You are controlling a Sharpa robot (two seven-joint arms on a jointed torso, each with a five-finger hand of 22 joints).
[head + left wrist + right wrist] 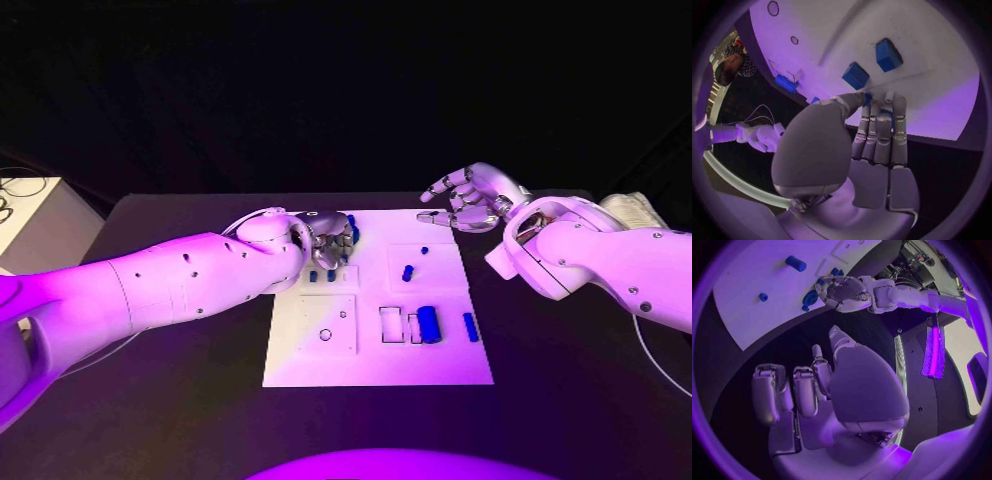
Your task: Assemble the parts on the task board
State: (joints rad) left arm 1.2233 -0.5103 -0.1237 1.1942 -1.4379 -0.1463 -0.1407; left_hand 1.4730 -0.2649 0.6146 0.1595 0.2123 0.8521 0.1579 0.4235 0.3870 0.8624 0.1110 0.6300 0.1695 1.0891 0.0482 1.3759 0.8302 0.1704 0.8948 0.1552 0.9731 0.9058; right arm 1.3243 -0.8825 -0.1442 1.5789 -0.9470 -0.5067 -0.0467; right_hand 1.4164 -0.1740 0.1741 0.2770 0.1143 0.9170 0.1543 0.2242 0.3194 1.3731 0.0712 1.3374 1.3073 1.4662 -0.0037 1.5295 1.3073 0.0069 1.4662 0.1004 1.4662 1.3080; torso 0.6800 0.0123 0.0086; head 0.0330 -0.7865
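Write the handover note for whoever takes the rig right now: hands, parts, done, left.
Left hand: down on the task board's far left part, fingers among small blue parts; whether it grips one is unclear.
Right hand: open, holding nothing, raised off the board's far right corner.
Loose on the board: blue cylinder, blue bar, small piece.
Left: several parts remain unassembled.

I see the task board [378,370] lying in the middle of the tabletop [577,350]. My left hand [329,238] sits over the board's far left part, fingertips down among small parts [856,76] there. My right hand [469,198] hangs off the board's far right corner, above the tabletop. On the board's near right lie a larger cylinder [428,323] and, to its right, a thin part [470,327].
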